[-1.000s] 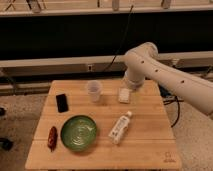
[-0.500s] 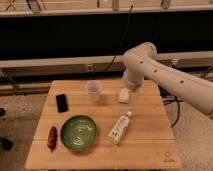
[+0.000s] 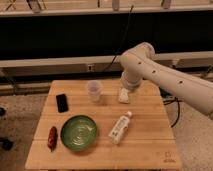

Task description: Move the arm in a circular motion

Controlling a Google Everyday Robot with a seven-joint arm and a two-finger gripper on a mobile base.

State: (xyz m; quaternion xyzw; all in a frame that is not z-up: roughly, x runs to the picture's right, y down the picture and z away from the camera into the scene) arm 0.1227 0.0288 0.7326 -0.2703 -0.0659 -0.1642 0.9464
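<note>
The white arm (image 3: 165, 77) reaches in from the right edge and bends at a bulbous joint (image 3: 136, 61) above the far side of the wooden table (image 3: 145, 145). From that joint it drops to the gripper (image 3: 123, 95), a pale shape well above the table's back middle, just right of a clear plastic cup (image 3: 94, 91). Nothing shows held in the gripper.
On the table lie a black phone (image 3: 62, 102) at the left, a green bowl (image 3: 78, 133) at the front, a reddish-brown item (image 3: 52, 138) at the front left, and a white bottle (image 3: 120, 128) on its side. A dark wall with rails (image 3: 60, 62) runs behind.
The arm's bent joint has drifted very slightly left. The gripper and the things on the table stay where they were.
</note>
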